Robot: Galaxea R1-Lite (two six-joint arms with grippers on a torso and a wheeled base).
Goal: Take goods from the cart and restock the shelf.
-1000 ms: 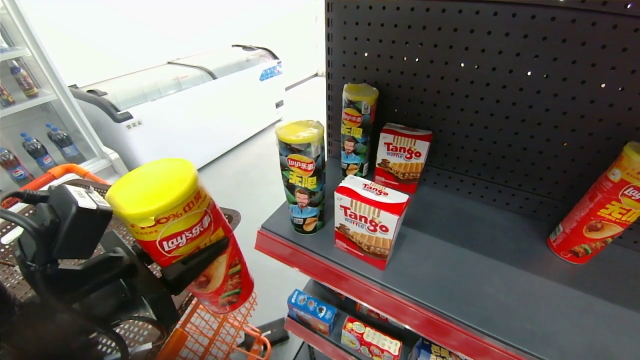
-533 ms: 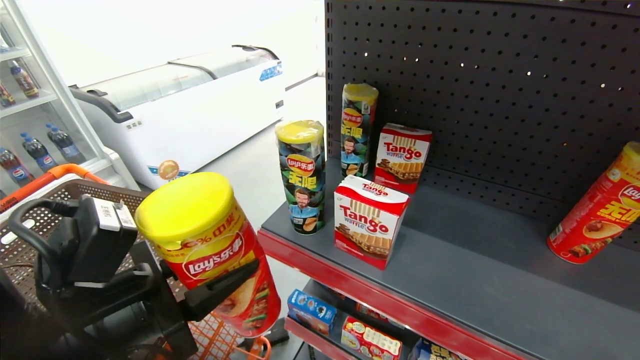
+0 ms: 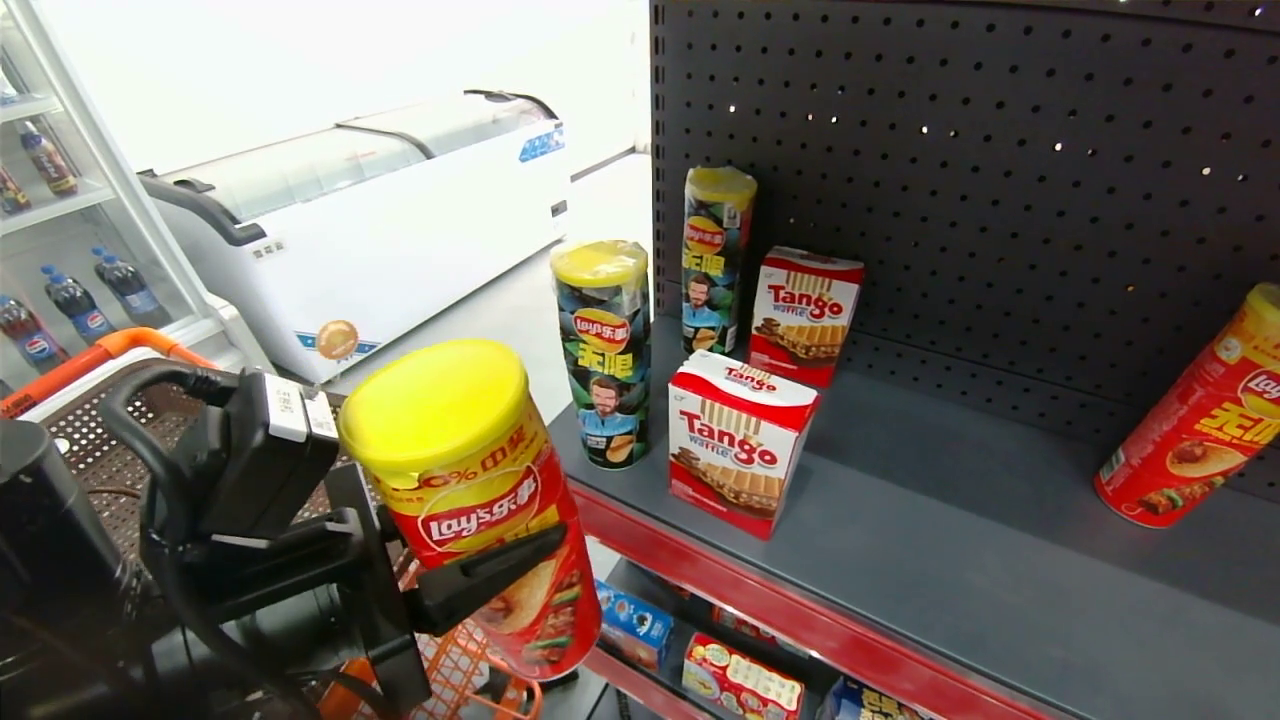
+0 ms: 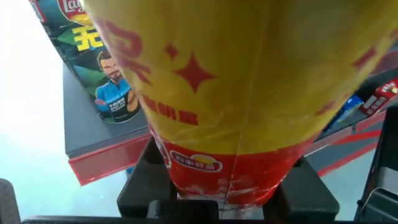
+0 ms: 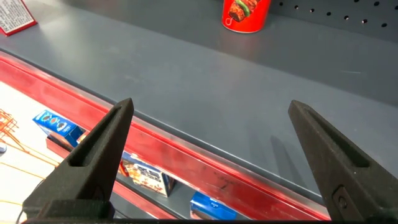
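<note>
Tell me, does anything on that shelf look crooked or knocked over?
Nothing clearly does. The red can at the right end of the shelf appears slanted, though the head camera's angle may cause that. The dark cans and wafer boxes stand upright.

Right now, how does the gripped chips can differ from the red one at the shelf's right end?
The held chips can is clamped in the left gripper, off the shelf by its left front corner; the shelf chips can stands free, near the pegboard. Both are red with yellow tops.
</note>
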